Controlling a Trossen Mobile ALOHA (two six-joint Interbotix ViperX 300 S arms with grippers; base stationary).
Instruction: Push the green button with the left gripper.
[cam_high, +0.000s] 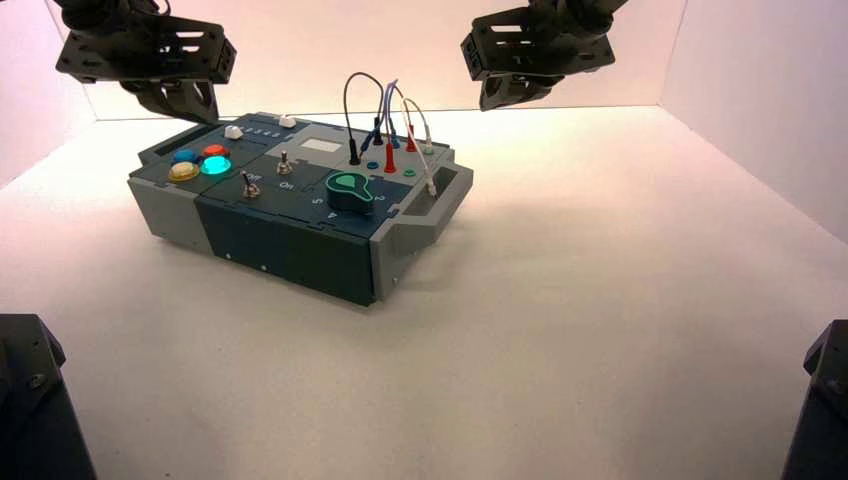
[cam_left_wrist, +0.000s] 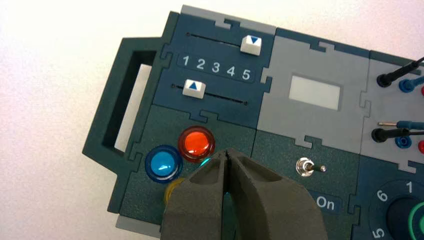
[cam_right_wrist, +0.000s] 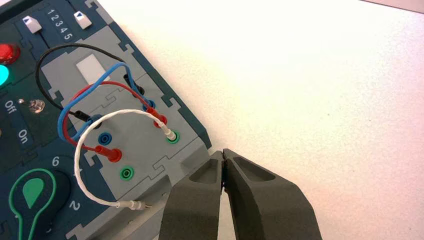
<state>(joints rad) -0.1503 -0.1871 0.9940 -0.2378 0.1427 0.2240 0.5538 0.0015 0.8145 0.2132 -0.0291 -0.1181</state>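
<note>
The green button (cam_high: 215, 165) glows bright teal on the near-left corner of the box (cam_high: 300, 240), beside the red, blue and yellow domes. My left gripper (cam_high: 203, 115) hangs above the box's far left edge, clear of the buttons. In the left wrist view the left gripper (cam_left_wrist: 227, 153) is shut and covers most of the green button; only a teal sliver (cam_left_wrist: 204, 162) shows beside the fingers (cam_left_wrist: 260, 200). The red button (cam_left_wrist: 196, 143), blue button (cam_left_wrist: 163, 163) and yellow button (cam_left_wrist: 172, 189) lie around it. The green button also shows lit in the right wrist view (cam_right_wrist: 2, 75).
My right gripper (cam_high: 497, 98) is raised behind the box's right end, shut and empty (cam_right_wrist: 222, 154). Two white sliders (cam_left_wrist: 251, 44) (cam_left_wrist: 194, 88), a toggle switch (cam_left_wrist: 306, 167) by "On", a green knob (cam_high: 348, 187) and plugged wires (cam_high: 390, 120) sit on the box.
</note>
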